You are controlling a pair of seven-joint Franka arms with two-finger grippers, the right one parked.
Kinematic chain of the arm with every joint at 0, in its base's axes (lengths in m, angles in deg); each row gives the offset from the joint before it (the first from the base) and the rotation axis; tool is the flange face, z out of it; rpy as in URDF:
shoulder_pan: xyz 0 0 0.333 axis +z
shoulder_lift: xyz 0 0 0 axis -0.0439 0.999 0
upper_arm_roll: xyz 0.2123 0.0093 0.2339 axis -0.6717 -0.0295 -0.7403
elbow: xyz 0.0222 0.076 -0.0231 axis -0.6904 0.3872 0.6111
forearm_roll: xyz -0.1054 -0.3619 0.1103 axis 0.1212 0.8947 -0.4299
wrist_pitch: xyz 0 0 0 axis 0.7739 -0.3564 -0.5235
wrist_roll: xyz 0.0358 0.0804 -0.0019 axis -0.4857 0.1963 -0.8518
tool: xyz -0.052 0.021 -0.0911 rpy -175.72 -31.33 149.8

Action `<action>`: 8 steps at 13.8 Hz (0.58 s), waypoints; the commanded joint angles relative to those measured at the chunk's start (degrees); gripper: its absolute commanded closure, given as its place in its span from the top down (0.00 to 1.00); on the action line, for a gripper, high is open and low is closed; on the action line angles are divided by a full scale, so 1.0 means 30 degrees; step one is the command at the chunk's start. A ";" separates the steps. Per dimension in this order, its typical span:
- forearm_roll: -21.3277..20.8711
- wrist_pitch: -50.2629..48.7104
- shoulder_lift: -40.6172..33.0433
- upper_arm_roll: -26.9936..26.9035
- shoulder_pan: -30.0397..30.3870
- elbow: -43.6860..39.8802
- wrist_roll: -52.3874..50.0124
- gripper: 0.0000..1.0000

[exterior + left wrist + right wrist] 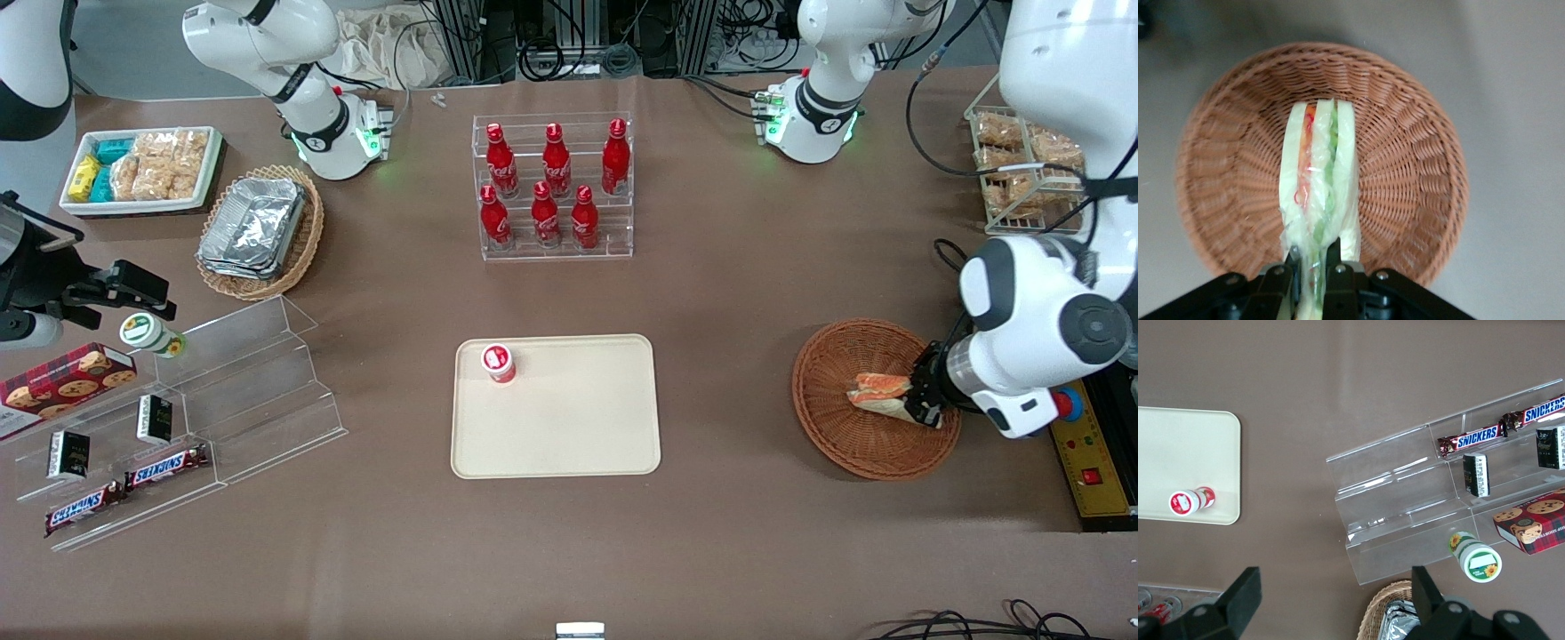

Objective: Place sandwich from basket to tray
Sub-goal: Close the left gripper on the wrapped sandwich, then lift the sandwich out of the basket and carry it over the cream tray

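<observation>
So the left arm's gripper (927, 407) is over the basket (836, 427), at about the 3 o'clock side of it in the front view, with its fingers (1333, 261) pinched tight on one end of the sandwich (1319, 193). The sandwich stands on edge, layers up, over the middle of the basket; hard to tell if it's resting on the weave or lifted a bit. The basket sits toward the working arm's end of the table. The tray (578, 427) lies well apart from it, mid-table, with a small red-and-white cup (499, 362) in its 11 o'clock corner. The rack of red bottles (553, 182) stands farther from the front camera than the tray.
</observation>
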 commanded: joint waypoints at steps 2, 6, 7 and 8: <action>-0.0085 -0.6346 -0.0323 0.1111 -0.0149 -0.4659 0.0101 0.00; 0.0004 -0.9580 -0.0906 0.3743 -0.0120 -0.6806 0.2413 0.00; -0.0054 -0.9641 -0.1199 0.4273 -0.0120 -0.6779 0.3347 0.00; -0.0084 -0.9642 -0.1260 0.4713 -0.0149 -0.6778 0.4110 0.00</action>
